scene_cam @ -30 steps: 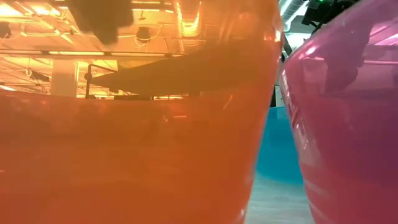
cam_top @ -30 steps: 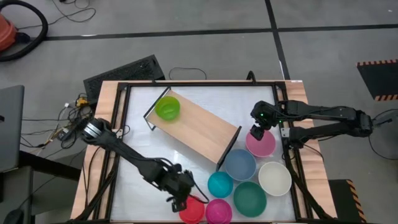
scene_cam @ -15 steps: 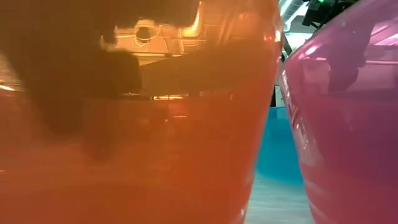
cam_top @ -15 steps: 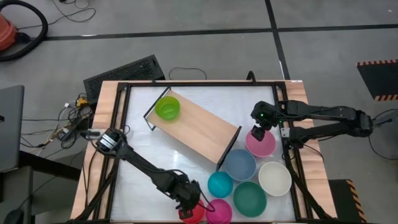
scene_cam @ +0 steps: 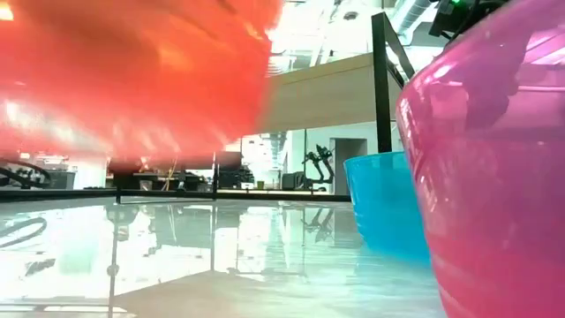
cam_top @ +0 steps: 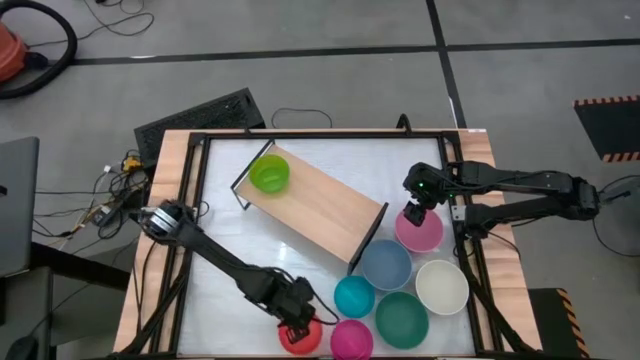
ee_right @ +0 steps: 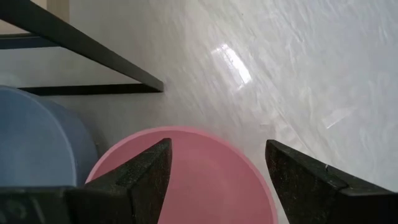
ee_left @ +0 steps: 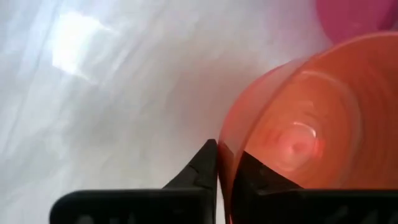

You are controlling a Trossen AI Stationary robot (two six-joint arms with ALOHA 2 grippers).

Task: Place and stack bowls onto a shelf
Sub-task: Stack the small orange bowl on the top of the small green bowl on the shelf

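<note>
At the near edge of the table: the left gripper is closed on the rim of the red-pink bowl, one finger outside the wall and the other inside.
Red-pink bowl: in the low view its base hangs above the table surface, so it is lifted; in the left wrist view it looks tilted, with its opening turned toward the camera.
Neighbours: the magenta bowl stands just beside the red-pink one, and the teal bowl is near, behind it.
Other bowls: dark green bowl, grey-blue bowl and cream-white bowl stand close together at the right.
Right gripper: over the edge of the pink bowl, fingers spread wide, holding nothing.
Shelf: lies diagonally on the white table, long axis from far left to near right; its near end is just beside the grey-blue bowl.
Lime green bowl: upright on the far end of the shelf.
</note>
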